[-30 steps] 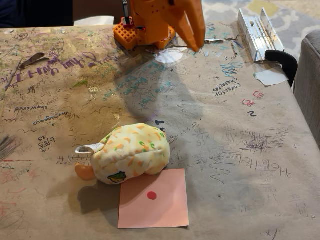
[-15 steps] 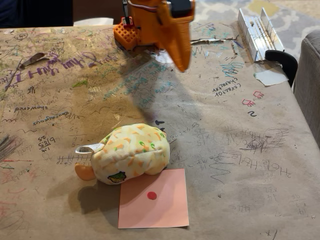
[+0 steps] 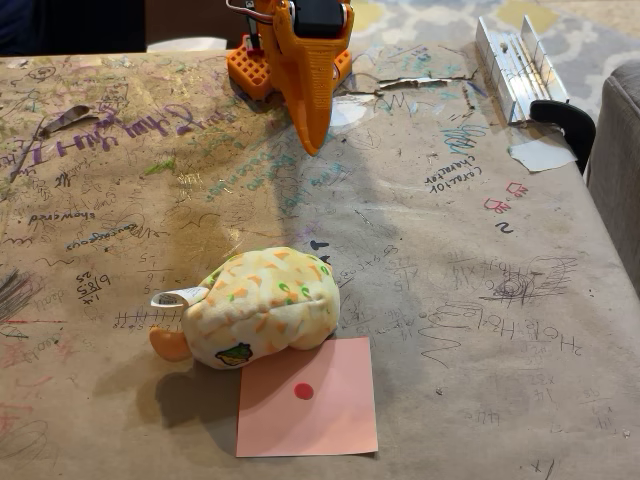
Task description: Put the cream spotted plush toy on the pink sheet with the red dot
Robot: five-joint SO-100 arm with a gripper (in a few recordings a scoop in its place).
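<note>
The scribbled brown surface (image 3: pixel 480 250) is carrying the cream spotted plush toy (image 3: pixel 262 305), unmoved and overlapping the pink sheet with the red dot (image 3: pixel 310 400). The orange gripper (image 3: pixel 311 140) is now pointing farther left than 1 second ago, and I cannot tell how its fingers are standing.

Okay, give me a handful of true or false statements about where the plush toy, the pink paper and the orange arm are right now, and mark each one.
1. The cream spotted plush toy covers the red dot. False: the dot shows, and the toy only meets the upper left corner of the pink sheet.
2. The gripper holds the toy. False: it hangs far from the toy, near the table's far edge.
3. A white paper scrap lies near the table's right edge. True.
4. The toy's white tag points left. True.
</note>
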